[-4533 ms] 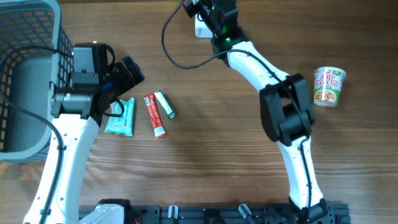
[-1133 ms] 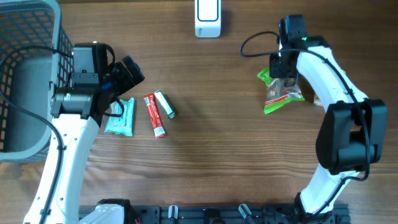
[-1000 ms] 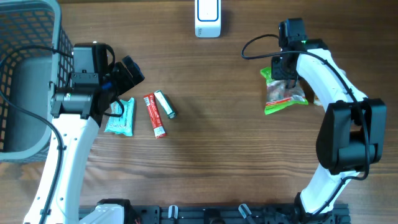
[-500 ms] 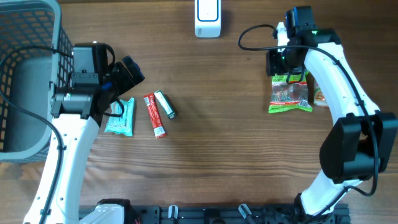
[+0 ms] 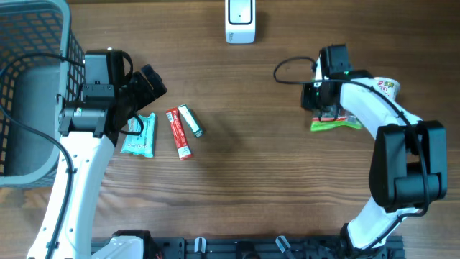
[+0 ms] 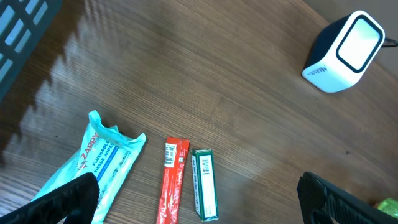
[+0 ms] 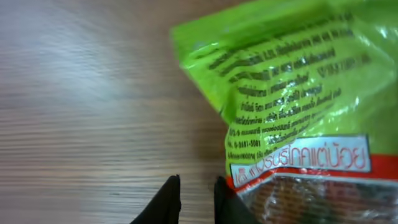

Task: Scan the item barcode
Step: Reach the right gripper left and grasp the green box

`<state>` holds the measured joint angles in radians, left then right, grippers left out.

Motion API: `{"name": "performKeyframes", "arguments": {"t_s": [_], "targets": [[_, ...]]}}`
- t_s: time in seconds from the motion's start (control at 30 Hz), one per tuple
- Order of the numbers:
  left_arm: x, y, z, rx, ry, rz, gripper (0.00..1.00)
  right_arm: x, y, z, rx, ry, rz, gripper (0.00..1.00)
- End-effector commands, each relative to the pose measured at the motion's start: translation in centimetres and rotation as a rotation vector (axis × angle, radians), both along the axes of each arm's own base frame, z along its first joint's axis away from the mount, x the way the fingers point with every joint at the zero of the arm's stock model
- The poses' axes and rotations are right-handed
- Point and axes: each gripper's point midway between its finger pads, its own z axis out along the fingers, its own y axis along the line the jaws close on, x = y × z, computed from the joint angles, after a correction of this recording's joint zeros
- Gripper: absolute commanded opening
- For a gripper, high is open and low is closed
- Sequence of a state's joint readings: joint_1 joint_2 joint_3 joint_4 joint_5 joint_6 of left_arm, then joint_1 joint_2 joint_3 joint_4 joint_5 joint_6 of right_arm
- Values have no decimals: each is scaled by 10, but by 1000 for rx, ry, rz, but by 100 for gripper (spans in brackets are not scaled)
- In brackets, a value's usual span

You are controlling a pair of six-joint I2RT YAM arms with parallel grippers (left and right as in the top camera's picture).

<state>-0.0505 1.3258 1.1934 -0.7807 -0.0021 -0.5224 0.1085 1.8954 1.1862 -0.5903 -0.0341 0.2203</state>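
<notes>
A green snack bag (image 5: 336,124) lies flat on the table at the right, mostly hidden under my right arm; it fills the right half of the right wrist view (image 7: 292,93). My right gripper (image 5: 321,108) (image 7: 194,199) is low over its left edge. Its jaws are almost together, only bare wood shows in the narrow gap, and the right finger (image 7: 225,200) touches the bag's edge. The white barcode scanner (image 5: 239,21) (image 6: 345,53) stands at the back centre. My left gripper (image 5: 147,85) (image 6: 202,202) hangs wide open above the items at the left, holding nothing.
A teal tissue pack (image 5: 138,135) (image 6: 87,168), a red stick pack (image 5: 180,134) (image 6: 173,180) and a small green box (image 5: 190,120) (image 6: 203,183) lie side by side at the left. A grey basket (image 5: 29,86) fills the far left. A noodle cup (image 5: 384,86) shows behind the right arm.
The right gripper set the green bag down on the table, and the bag slid rightward. Its jaws then opened slightly beside the bag. The left arm has not moved.
</notes>
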Motion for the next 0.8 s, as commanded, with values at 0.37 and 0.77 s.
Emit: {"name": "performKeyframes", "arguments": {"t_s": [0.37,0.77], "targets": [[2,0,5,-10,-15,7,100,7,60,50,258,-44,174,55],[2,0,5,-10,-15,7,100,-51,194,164,461,-208,458,64]]}}
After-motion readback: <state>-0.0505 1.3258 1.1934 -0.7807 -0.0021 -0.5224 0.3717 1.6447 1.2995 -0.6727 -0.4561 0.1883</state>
